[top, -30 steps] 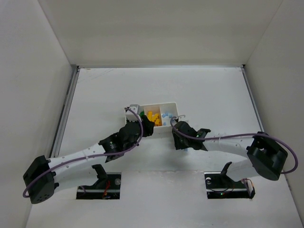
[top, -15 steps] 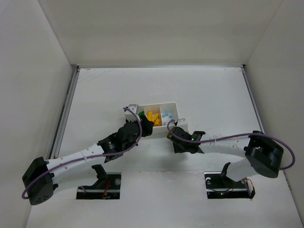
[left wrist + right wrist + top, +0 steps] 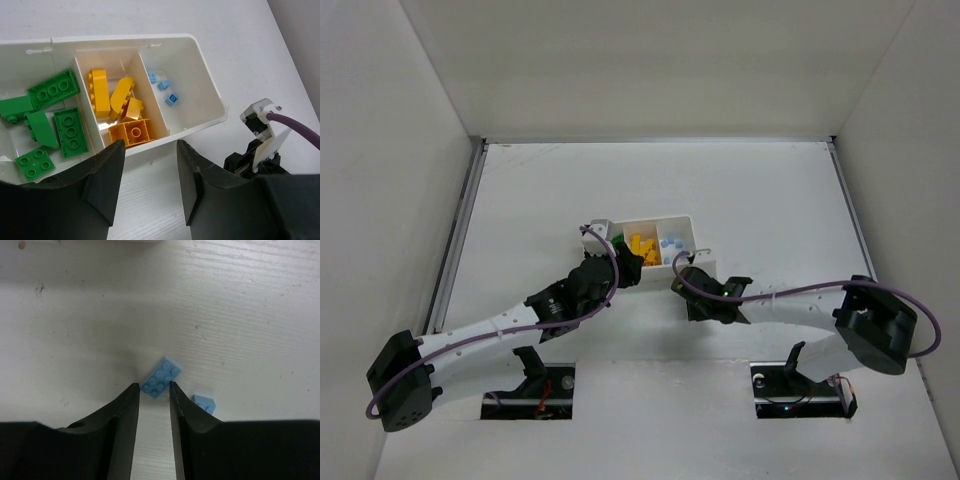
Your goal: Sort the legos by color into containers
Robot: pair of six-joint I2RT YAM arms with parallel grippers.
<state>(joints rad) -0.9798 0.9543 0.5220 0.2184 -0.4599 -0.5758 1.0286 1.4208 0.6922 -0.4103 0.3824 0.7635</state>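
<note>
Two pieces loose on table (image 3: 235,300), near side of tray (image 3: 212,102): slanted light-blue plate (image 3: 161,377), and small light-blue brick (image 3: 204,403) just right of it.
Right gripper (image 3: 153,388) straddles plate's near corner, jaws narrow; cannot tell if clamped.
Risk: skewed plate twists out as jaws meet, or right finger knocks small brick away.
Left gripper (image 3: 150,149) spread, empty, above tray's near wall.
Farther, in tray: green legos (image 3: 54,90) left, yellow-orange legos (image 3: 120,95) middle, blue legos (image 3: 165,86) right.

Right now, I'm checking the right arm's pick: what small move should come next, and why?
Probably close the right gripper on the light-blue brick: its near corner sits between the fingertips, flat on the table, while a smaller blue brick lies just outside one finger.
</note>
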